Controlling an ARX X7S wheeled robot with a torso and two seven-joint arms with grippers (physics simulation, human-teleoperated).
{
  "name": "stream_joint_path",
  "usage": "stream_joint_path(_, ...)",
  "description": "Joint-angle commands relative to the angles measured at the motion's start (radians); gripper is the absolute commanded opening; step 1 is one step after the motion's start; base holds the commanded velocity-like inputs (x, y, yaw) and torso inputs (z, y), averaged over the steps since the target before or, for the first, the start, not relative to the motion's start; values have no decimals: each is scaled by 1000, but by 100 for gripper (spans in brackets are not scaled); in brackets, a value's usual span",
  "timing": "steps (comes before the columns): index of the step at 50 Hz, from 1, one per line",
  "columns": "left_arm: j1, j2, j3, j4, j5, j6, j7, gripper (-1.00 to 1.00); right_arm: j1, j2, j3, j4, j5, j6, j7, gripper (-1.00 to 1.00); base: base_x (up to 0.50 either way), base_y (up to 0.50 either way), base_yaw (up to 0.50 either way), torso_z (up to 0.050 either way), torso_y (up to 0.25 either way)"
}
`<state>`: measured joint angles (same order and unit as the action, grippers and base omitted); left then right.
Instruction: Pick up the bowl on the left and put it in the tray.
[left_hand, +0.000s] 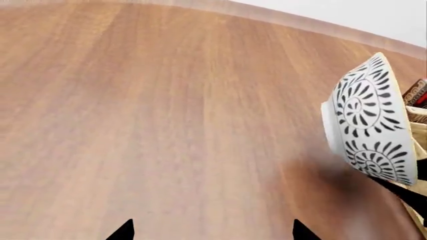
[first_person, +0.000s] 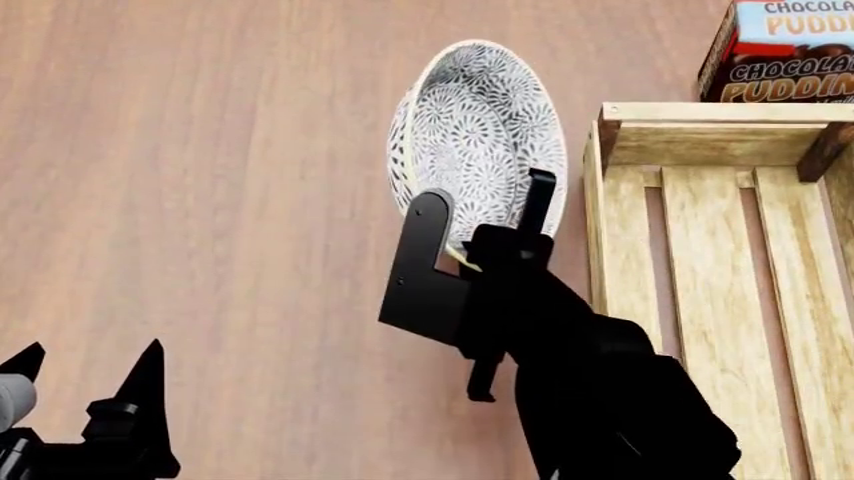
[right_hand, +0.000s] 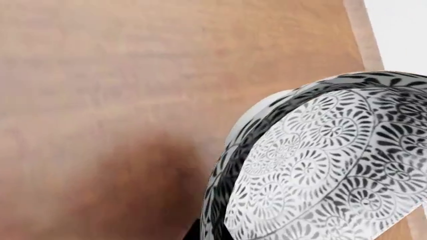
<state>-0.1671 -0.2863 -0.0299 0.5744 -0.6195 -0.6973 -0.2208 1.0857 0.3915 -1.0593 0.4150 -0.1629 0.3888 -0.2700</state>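
One pincer at work: right pincer (first_person: 487, 225), closed on the near rim of the bowl (first_person: 474, 125), one finger inside the rim and one outside.
Other pincer: left pincer (first_person: 87, 375), fingers spread apart, nothing between them, low over bare counter (first_person: 200, 150) and well apart from the bowl.
Bowl position: lifted clear of the counter, tipped steeply with its opening facing up toward the head camera, just beside the long side of the tray (first_person: 694, 290); foot ring seen side-on from the left wrist.
Step in hand: carry across into the tray, judged about halfway through the task.
Doing it well: move sideways over the tray's wall with the low edge of the bowl kept above the corner post (first_person: 609, 128); level the bowl before lowering; set it on the slats, then release.
Risk: single-rim grip on a tilted bowl, likely to swing or slip if moved fast.
Nearby: pudding box (first_person: 787, 50) beyond the tray, best left untouched.
Hidden: contact of the finger pads on the rim, covered by the pincer body.
Cut off: near part of the tray, past the picture edge.
Unclear: exact gap under the bowl.
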Motion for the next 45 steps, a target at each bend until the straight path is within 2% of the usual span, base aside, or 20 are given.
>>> stream_joint_path(1, 3, -4, 3, 10, -7, -2, -8, 100, 38, 99, 45, -294, -12, 158, -70, -100, 0, 0, 0, 0, 0)
stream_joint_path(9, 12, -5, 11, 9, -5, 11, -4, 100, 70, 206, 85, -534, -14, 288, -138, -100, 0, 0, 0, 0, 0)
stream_joint_path(19, 14, -9, 15, 6, -8, 17, -2, 100, 106, 334, 137, -679, -12, 386, -199, -100, 0, 0, 0, 0, 0)
stream_joint_path(32, 22, -8, 19, -4, -16, 25, 0, 100, 73, 488, 144, -697, -45, 379, -194, -100, 0, 0, 0, 0, 0)
stream_joint_path(45, 23, -14, 22, -2, -19, 27, -6, 100, 28, 570, 125, -649, -67, 377, -186, -100, 0, 0, 0, 0, 0)
